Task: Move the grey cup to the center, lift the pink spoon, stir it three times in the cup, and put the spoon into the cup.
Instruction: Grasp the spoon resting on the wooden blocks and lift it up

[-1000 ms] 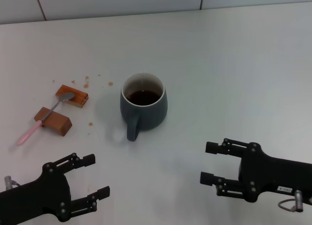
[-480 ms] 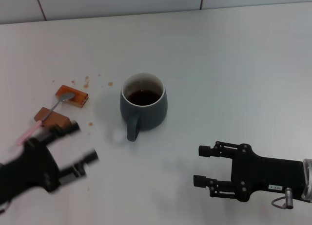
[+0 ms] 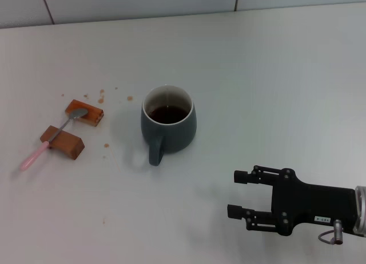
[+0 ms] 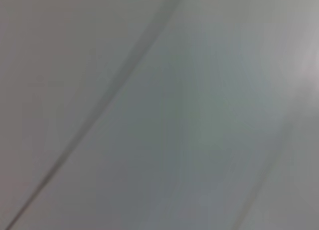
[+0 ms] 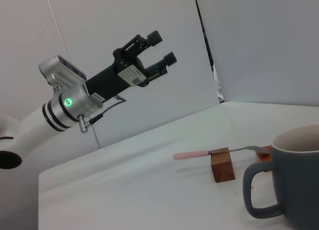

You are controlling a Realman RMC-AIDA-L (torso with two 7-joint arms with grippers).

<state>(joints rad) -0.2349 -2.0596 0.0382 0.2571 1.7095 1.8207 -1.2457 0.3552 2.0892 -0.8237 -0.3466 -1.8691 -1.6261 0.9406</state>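
**Filled mug at frame centre, spoon bridged on two blocks at the left**

The grey cup point(image 3: 168, 124) is seen at the centre of the head view, upright on the white worktop point(image 3: 274, 75), its loop handle turned toward the lower edge of the frame. Dark liquid fills it partway, so it is judged heavy for its size, rigid and glazed, hence slippery; any tilt could spill it. The handle or the rim wall opposite it is judged the soundest place to be gripped.

The pink spoon point(image 3: 50, 139) lies at the left of the head view, well apart from the cup. Its metal bowl rests on the farther brown block point(image 3: 84, 112) and its neck crosses the nearer brown block point(image 3: 63, 142), the pink handle projecting past it toward the lower left. It is judged light, thin and stiff, easily knocked off. The raised handle end is judged the best hold, since clearance is left beneath it.

The right end effector point(image 3: 237, 193) is held at the lower right of the head view, fingers apart and empty. The left end effector point(image 5: 159, 47) is shown only in the right wrist view, raised high at upper left, fingers apart.
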